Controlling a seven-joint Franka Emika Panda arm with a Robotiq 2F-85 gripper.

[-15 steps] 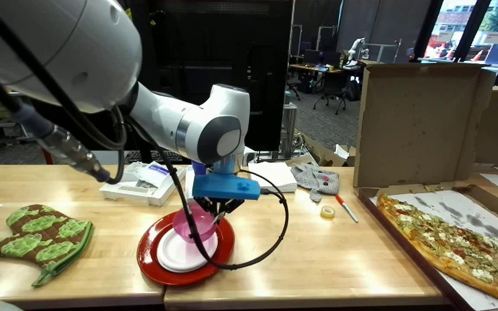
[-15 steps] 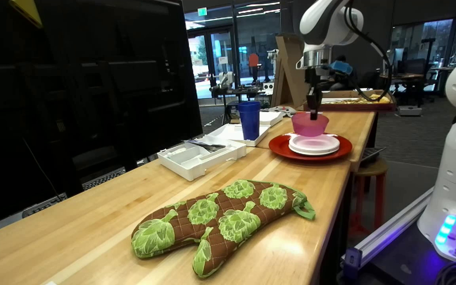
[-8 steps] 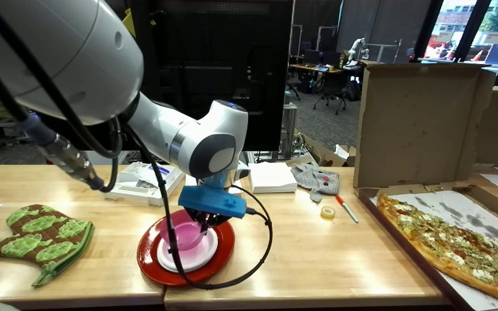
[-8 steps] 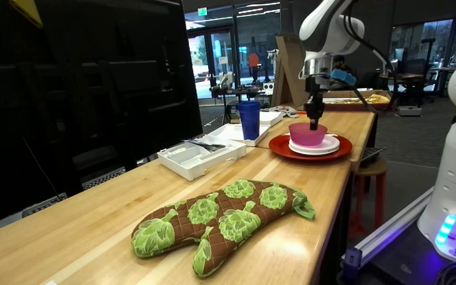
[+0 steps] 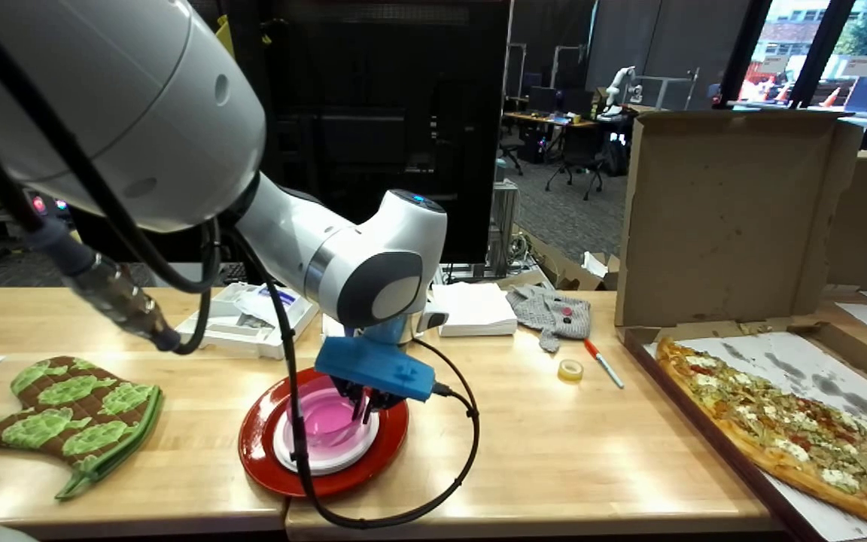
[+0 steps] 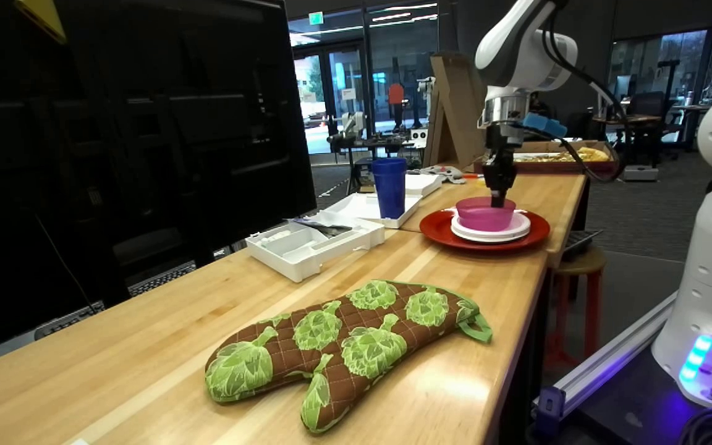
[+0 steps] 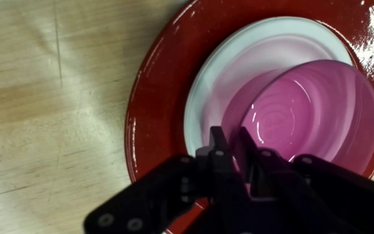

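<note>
Above the table (image 5: 539, 452), the tool (image 7: 230, 133) is letting go of a pink bowl (image 7: 299, 113) perhaps touching white plates (image 7: 271, 27).

Relative to 1.0 s ago, in an exterior view: my gripper (image 6: 498, 203) lowered and shifted slightly rightward, within center right of frame. Pink bowl (image 6: 484, 217) lowered along with it; base formerly just overlapped far rim of white plates (image 6: 521, 227), now overlaps their middle. Base contact not determinable. In an exterior view: my blue mount (image 5: 375, 367) lowered, shifted slightly leftward, now below and left of frame center. My cable loop (image 5: 362, 524) dropped to near bottom edge of frame. Blue indicator (image 5: 418, 199) atop my wrist (image 5: 420, 235) now showing, formerly dark.
</note>
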